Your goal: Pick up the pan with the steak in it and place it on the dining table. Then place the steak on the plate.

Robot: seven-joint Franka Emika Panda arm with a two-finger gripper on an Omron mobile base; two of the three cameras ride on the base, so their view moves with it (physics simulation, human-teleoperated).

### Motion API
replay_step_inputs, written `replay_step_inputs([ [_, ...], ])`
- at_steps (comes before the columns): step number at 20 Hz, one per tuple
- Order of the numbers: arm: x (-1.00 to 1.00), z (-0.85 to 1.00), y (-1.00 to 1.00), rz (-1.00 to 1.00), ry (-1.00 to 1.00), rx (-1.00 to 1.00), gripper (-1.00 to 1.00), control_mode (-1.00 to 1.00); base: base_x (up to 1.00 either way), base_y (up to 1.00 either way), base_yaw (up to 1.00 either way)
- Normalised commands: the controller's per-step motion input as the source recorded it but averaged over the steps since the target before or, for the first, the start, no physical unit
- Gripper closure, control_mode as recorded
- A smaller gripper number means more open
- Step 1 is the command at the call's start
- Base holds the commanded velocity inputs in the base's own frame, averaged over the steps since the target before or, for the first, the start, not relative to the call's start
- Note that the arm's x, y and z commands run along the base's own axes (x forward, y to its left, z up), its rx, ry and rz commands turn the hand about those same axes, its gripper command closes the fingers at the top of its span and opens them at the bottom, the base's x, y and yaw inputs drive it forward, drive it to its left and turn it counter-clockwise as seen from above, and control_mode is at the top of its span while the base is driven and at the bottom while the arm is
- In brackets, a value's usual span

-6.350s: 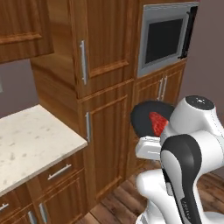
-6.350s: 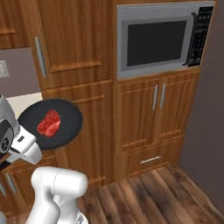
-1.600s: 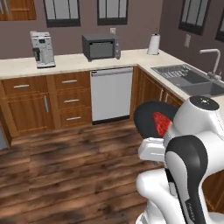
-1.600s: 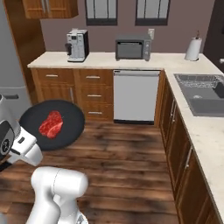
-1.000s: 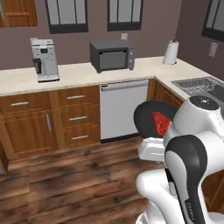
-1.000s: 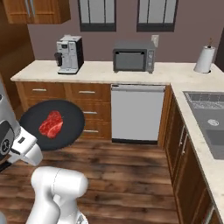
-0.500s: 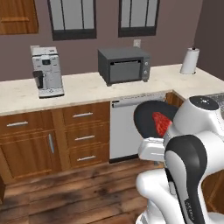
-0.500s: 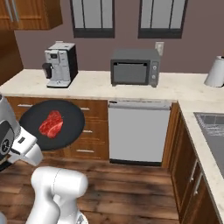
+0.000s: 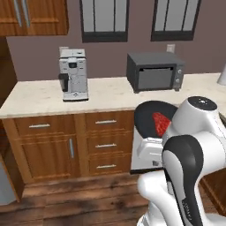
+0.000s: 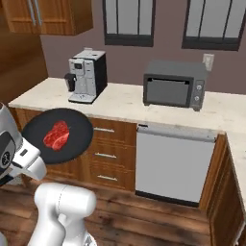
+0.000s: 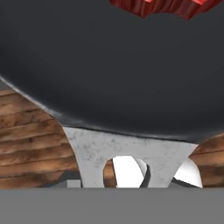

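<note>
Carrying the pan in mid-air, close in front of the arm, above the wood floor. Gripping it by the metal end of the handle, by the look of the hand view; fingertips themselves hidden there, so the hold is judged from the pan hanging level off any surface. Steak lying inside the pan, a little off centre, not sliding toward the rim.

Further out: facing a run of wooden drawers and a dishwasher front. On the counter beyond, standing well apart, a coffee machine and a small oven, with two dark windows behind.

Step in hand: transporting the pan toward the dining table. Next move calling for keeping the pan level while travelling, then lowering it flat onto the table near the plate before releasing the handle.
</note>
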Motion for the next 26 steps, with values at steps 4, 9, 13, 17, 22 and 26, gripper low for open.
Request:
replay_step_inputs([
  [4, 0.00, 0.00, 0.00, 0.00, 0.00, 0.00, 1.00, 1.00, -0.04, 0.00, 0.46],
  [9, 0.00, 0.00, 0.00, 0.00, 0.00, 0.00, 1.00, 1.00, -0.05, 0.00, 0.47],
  [13, 0.00, 0.00, 0.00, 0.00, 0.00, 0.00, 1.00, 1.00, -0.05, 0.00, 0.47],
  [17, 0.00, 0.00, 0.00, 0.00, 0.00, 0.00, 1.00, 1.00, -0.04, 0.00, 0.47],
  [22, 0.00, 0.00, 0.00, 0.00, 0.00, 0.00, 1.00, 1.00, -0.04, 0.00, 0.48],
  [26, 0.00, 0.00, 0.00, 0.00, 0.00, 0.00, 1.00, 1.00, -0.05, 0.00, 0.48],
])
